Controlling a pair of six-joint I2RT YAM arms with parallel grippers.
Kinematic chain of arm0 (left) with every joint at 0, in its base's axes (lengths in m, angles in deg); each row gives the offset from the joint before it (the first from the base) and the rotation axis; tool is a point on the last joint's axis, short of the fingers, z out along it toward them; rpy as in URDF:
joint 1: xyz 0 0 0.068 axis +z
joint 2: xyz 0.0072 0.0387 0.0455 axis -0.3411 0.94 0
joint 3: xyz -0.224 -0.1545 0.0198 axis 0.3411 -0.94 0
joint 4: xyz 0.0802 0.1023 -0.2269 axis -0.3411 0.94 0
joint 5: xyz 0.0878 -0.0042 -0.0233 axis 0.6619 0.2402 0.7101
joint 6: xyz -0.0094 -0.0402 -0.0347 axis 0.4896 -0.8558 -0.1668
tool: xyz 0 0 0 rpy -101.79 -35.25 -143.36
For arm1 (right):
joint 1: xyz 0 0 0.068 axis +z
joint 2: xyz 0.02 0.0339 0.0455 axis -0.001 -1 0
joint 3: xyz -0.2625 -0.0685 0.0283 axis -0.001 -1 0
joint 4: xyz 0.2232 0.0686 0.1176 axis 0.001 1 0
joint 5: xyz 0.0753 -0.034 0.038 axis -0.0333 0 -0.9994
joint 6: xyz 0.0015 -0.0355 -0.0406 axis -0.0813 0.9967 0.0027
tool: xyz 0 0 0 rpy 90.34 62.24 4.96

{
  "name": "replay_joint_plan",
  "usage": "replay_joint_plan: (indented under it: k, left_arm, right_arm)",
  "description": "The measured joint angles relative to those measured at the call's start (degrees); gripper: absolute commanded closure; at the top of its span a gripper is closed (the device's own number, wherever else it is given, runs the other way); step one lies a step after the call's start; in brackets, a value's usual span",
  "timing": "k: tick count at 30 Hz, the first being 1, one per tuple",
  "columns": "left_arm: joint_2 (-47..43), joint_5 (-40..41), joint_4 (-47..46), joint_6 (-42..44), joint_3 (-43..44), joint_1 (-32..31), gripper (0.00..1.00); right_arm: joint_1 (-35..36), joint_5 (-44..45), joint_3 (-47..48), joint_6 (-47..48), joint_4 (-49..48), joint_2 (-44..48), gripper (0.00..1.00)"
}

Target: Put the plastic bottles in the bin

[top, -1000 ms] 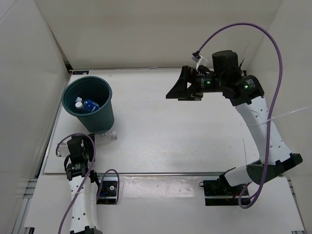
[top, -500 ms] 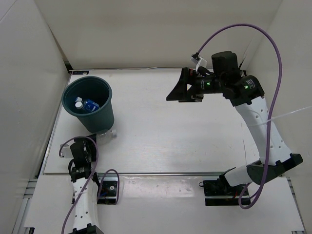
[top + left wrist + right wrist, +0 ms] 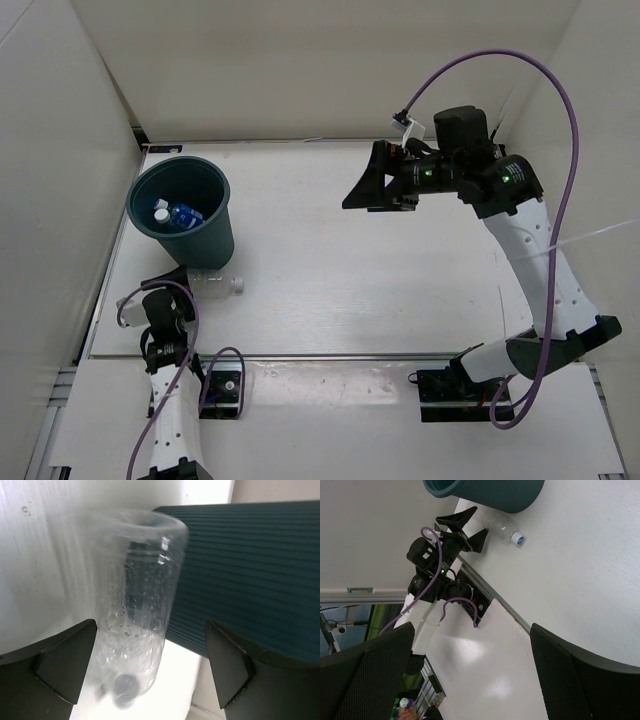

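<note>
The dark teal bin stands at the table's far left, with two blue-labelled plastic bottles lying inside it. A plain clear bottle lies on its side on the table right at the bin's base, white cap pointing right. My left gripper is open just left of that bottle. In the left wrist view the clear bottle lies between my fingers, nearer the left one, untouched, with the bin wall on the right. My right gripper hangs open and empty, high over the far middle of the table.
White walls enclose the table on the left, back and right. The right wrist view looks down on the bin, the clear bottle and my left gripper at the table's near-left edge.
The clear bottle has shifted slightly to the right along the bin's base. My left wrist swung a little and now has the bottle between its open fingers. The right arm barely moved.
</note>
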Motion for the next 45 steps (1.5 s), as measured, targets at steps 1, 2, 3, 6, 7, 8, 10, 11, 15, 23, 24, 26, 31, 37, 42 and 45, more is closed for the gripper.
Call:
replay_joint_plan:
  k: [1,2,3,6,7,8,10,11,15,23,24,26,31,37,42,45]
  left_arm:
    - [0.8,0.1,-0.5,-0.6,0.0,0.0,0.00]
    - [1.7,0.2,-0.9,-1.3,0.0,0.0,0.00]
    - [2.6,0.2,-1.2,-2.0,0.0,0.0,0.02]
    - [4.6,0.0,-2.2,-3.3,0.0,0.3,0.13]
    - [5.0,-0.1,-2.6,-3.6,0.0,0.4,0.17]
    - [5.2,-0.4,-3.0,-3.8,-0.1,0.4,0.22]
    - [5.3,-1.3,-3.5,-3.8,-0.1,0.5,0.34]
    - [5.3,-1.8,-3.7,-3.6,-0.1,0.5,0.38]
    - [5.2,-4.9,-4.4,-2.4,-0.2,0.5,0.56]
    - [2.6,-9.7,0.4,2.7,-0.2,0.5,0.53]
    - [2.6,-9.9,1.2,3.6,-0.2,0.5,0.38]
    - [2.8,-10.3,2.6,5.7,-0.2,0.5,0.21]
    - [4.3,-10.3,3.0,9.3,0.3,0.5,0.01]
    - [4.2,-9.2,2.5,9.3,0.3,0.5,0.00]
    - [1.1,-6.7,2.3,6.6,0.1,0.5,0.00]
    - [0.0,-5.2,0.7,3.7,0.1,0.5,0.00]
  right_arm:
    - [0.0,0.0,0.1,0.1,0.1,-0.2,0.00]
    - [0.0,0.0,0.3,0.2,0.2,-0.3,0.00]
    - [0.0,0.0,0.5,0.3,0.3,-0.6,0.00]
    - [0.0,0.0,1.9,0.5,0.8,-1.3,0.00]
    - [-0.1,0.0,2.3,0.5,1.0,-1.4,0.00]
    - [-0.2,0.0,2.4,0.6,1.2,-1.5,0.00]
    - [-0.5,-0.2,2.6,0.7,1.6,-1.5,0.00]
    - [-0.7,-0.2,2.7,0.8,1.7,-1.5,0.00]
    - [-1.4,-0.2,2.9,0.9,2.0,-1.5,0.00]
    - [-1.7,-0.2,3.3,0.2,1.3,-1.8,0.00]
    - [-1.7,-0.2,3.3,0.0,1.1,-1.9,0.00]
    - [-1.7,-0.2,3.2,-0.1,0.9,-2.0,0.00]
    - [-1.7,-0.5,3.2,-0.4,0.2,-2.0,0.00]
    - [-1.7,-1.0,3.3,-0.5,-0.2,-2.1,0.00]
    - [-1.7,-1.6,3.8,-0.5,-0.1,-3.0,0.00]
    - [-1.7,-1.9,5.0,-0.6,-0.2,-4.4,0.00]
